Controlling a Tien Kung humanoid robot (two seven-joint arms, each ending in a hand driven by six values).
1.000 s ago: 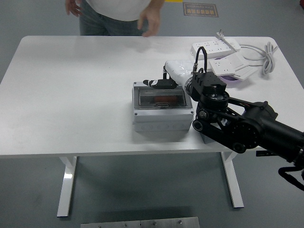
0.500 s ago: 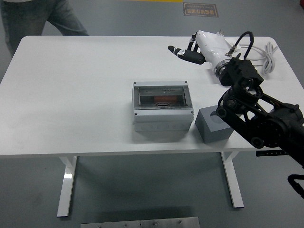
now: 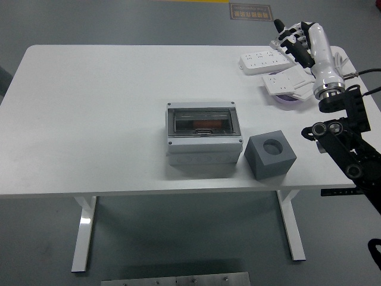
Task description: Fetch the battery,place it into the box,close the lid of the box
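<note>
With the lid of the grey plastic box with its clear window [image 3: 204, 138] looking shut at centre frame and a dark reddish battery [image 3: 204, 124] visible through it, the risk is a lid not fully latched, or the arm clipping the white power strips [image 3: 265, 59] at upper right. The right hand [image 3: 300, 39] hangs raised there, fingers [image 3: 290, 37] loosely curled, holding nothing, above the white worktop [image 3: 95, 113].

Laboratory or workshop test station. A white height-adjustable surface [image 3: 89, 119] on metal legs stands on a bare grey industrial floor [image 3: 178, 250] that carries a printed floor sign [image 3: 251, 11] at the frame's upper centre. White power strips [image 3: 265, 59] lie at upper right, a grey electrical enclosure [image 3: 203, 140] at centre, and a grey block fixture [image 3: 270, 155] just right of it.
</note>
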